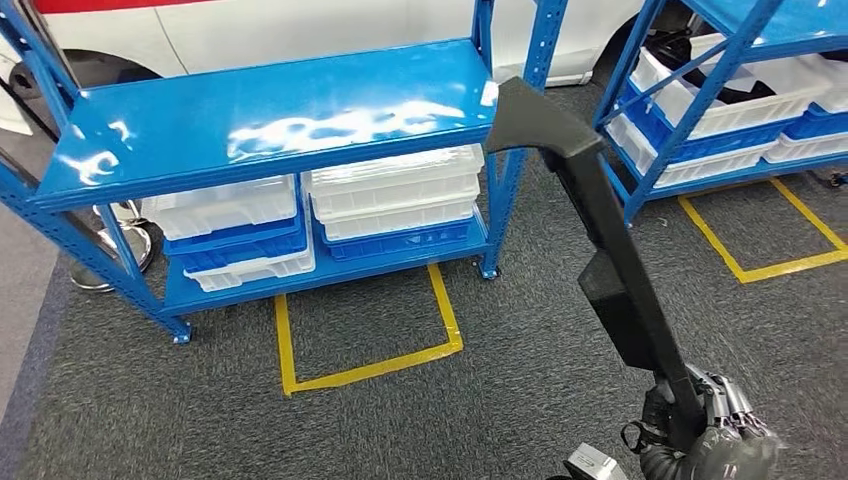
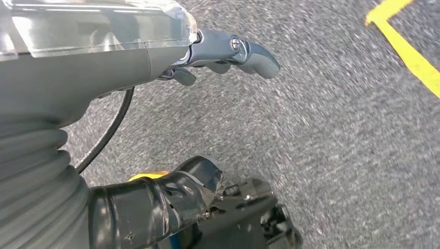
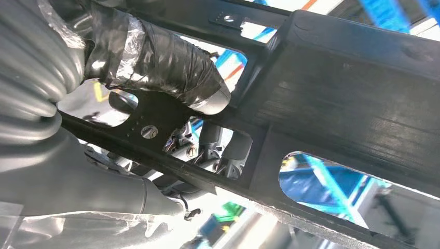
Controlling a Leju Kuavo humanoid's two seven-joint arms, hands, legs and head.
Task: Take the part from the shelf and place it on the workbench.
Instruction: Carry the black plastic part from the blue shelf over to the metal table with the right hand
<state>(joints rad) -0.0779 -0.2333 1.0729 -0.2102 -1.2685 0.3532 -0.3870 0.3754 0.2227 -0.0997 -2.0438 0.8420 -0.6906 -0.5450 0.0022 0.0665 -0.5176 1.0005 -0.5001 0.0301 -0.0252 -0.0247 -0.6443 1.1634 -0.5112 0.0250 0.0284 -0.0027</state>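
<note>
Head view: a long black part (image 1: 610, 250) held upright at its lower end by the right hand (image 1: 715, 425), fingers wrapped around it, well off the blue shelf (image 1: 270, 115). Right wrist view: thumb (image 3: 155, 57) pressed across the part's black frame, silver-grey fingers (image 3: 210, 148) visible through its cut-outs, so a firm grasp. Left wrist view: left hand (image 2: 228, 52) hanging over grey carpet, fingers loosely extended, holding nothing.

Judged from this: first step done, part already lifted from the shelf and in hand; carrying to the workbench and setting down yet to do. No workbench visible here, so probably a turn or walk needed first.

Counted: one part; two blue shelf units, the second (image 1: 700, 90) off to the right; white and blue bins (image 1: 395, 195) stacked in two piles under the nearer unit, exact number hard to tell; two yellow tape outlines (image 1: 365, 345) on the floor.
</note>
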